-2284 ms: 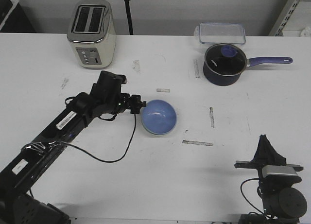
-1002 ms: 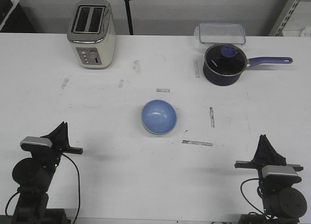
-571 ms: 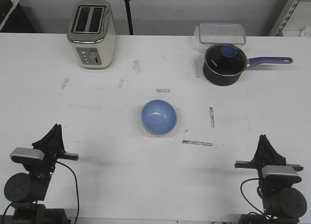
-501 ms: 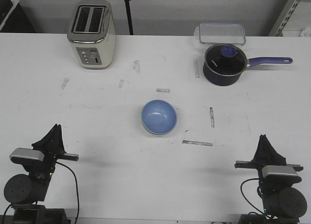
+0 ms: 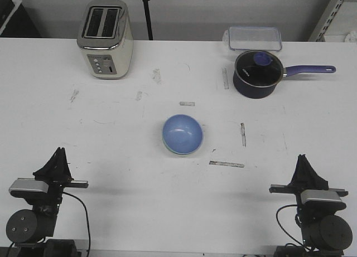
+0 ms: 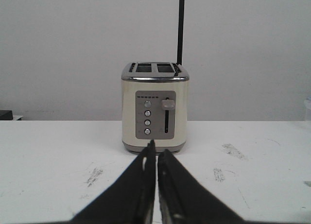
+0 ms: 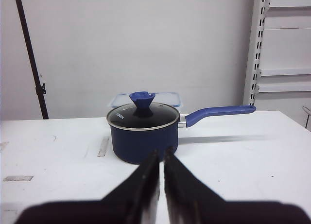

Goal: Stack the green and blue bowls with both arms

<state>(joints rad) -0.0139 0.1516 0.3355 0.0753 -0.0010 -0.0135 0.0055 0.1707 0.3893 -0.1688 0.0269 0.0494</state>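
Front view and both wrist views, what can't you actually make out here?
- Green bowl: front view shows only a pale rim under the blue bowl, which covers it.
- Saucepan contents: hidden by its lid.
- Clear container: mostly behind the saucepan in the right wrist view.
- Toaster button labels: too small.

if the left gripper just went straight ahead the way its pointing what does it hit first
Most likely the toaster. In the left wrist view the left gripper has its jaws nearly together, aimed at the toaster's base, with only bare table between. The blue bowl sits off to the side, outside that line.
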